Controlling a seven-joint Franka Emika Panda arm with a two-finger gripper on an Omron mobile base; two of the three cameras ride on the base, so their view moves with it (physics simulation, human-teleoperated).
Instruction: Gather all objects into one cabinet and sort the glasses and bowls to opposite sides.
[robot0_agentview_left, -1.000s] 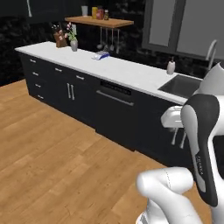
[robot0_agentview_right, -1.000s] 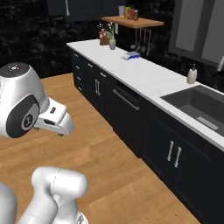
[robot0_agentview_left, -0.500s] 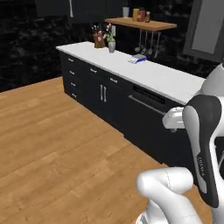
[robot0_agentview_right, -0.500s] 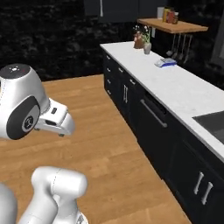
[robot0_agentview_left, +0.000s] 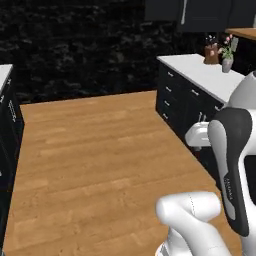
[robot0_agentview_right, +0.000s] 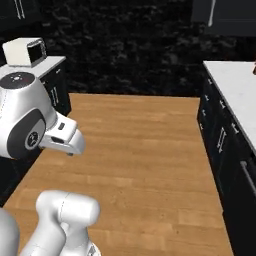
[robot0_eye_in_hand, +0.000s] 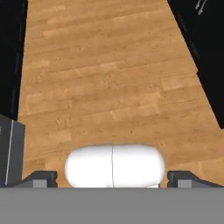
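Note:
The red cups, the blue bowl and the glass bowl are out of view. Black upper wall cabinets (robot0_agentview_left: 200, 10) run along the top edge of the left base view, doors closed, with one vertical silver handle (robot0_agentview_left: 183, 10) showing. They appear again as upper cabinets (robot0_agentview_right: 225, 15) at the top right of the right base view. My arm is folded close to the base, its hand (robot0_agentview_left: 199, 136) pointing down at the floor. In the hand view my gripper (robot0_eye_in_hand: 113, 179) is open, its fingertips (robot0_eye_in_hand: 40, 177) set wide apart with nothing between them, above bare wood floor (robot0_eye_in_hand: 109, 78).
A white-topped counter (robot0_agentview_left: 197, 72) over low black drawers (robot0_agentview_left: 172, 97) runs along the right, carrying a utensil pot (robot0_agentview_left: 211, 51) and a potted plant (robot0_agentview_left: 228, 55). Another counter with a microwave (robot0_agentview_right: 22, 50) stands on the left. Wide wood floor (robot0_agentview_left: 100, 150) lies between them.
The whole picture has swung: the base has turned left. The long counter slid to the right and the sink left the view. The arm keeps the same folded pose.

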